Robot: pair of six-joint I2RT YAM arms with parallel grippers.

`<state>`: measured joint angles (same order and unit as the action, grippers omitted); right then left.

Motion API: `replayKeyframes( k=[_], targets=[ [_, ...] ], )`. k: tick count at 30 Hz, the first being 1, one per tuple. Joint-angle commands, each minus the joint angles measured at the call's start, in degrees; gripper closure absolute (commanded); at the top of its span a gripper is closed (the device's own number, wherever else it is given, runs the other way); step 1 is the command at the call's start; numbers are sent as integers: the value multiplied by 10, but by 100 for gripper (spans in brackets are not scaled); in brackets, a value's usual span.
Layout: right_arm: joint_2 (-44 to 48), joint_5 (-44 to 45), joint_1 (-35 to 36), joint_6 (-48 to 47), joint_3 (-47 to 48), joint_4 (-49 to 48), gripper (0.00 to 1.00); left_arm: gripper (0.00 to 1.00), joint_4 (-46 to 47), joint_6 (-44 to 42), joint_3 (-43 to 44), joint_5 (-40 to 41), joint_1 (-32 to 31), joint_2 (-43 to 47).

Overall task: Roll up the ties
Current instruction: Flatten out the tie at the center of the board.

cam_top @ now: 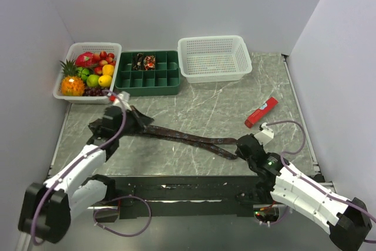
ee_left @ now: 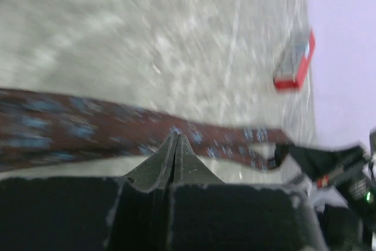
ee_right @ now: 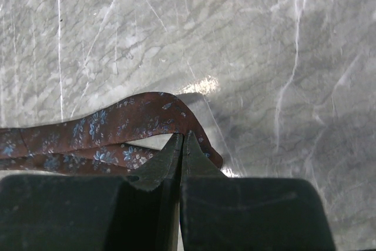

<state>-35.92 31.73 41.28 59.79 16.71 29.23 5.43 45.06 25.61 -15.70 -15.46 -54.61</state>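
One dark brown tie (cam_top: 182, 138) with small pale blue flowers stretches across the marble table between my two grippers. The left gripper (cam_top: 135, 117) is shut above the tie. In the left wrist view its tips (ee_left: 175, 136) are pressed together in the air over the tie (ee_left: 70, 127), and the picture is blurred. My right gripper (cam_top: 238, 147) is shut on the folded-back narrow end; its tips (ee_right: 183, 138) pinch the fold of the tie (ee_right: 117, 121), which hangs a little above the table. Two rolled ties (cam_top: 147, 61) sit in back compartments of the green divided tray (cam_top: 147, 83).
A small red bar (cam_top: 261, 111) lies right of centre, also in the left wrist view as the red bar (ee_left: 294, 63). At the back stand a white mesh basket (cam_top: 214, 73) and a white basket of fruit (cam_top: 61, 89). White walls enclose the table on three sides.
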Motion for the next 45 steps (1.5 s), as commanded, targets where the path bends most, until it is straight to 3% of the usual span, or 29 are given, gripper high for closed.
replayKeyframes(
  k=[1, 9, 12, 25, 31, 45],
  targets=[
    [17, -3, 6, 49, 10, 38, 100, 99, 47, 35, 16, 61, -123, -58],
    [37, 18, 10, 37, 15, 52, 98, 99, 80, 14, 164, 104, -367, -288],
    [31, 22, 12, 37, 21, 59, 98, 99, 103, 18, 201, 106, -411, -349],
    [14, 41, 14, 20, 42, 57, 97, 99, 128, 18, 312, 36, -480, -505],
    [12, 40, 14, 11, 45, 48, 97, 99, 166, 12, 309, 3, -496, -514],
    [-5, 21, 14, -27, 51, 22, 98, 99, 129, 5, 357, 17, -517, -589]
  ],
)
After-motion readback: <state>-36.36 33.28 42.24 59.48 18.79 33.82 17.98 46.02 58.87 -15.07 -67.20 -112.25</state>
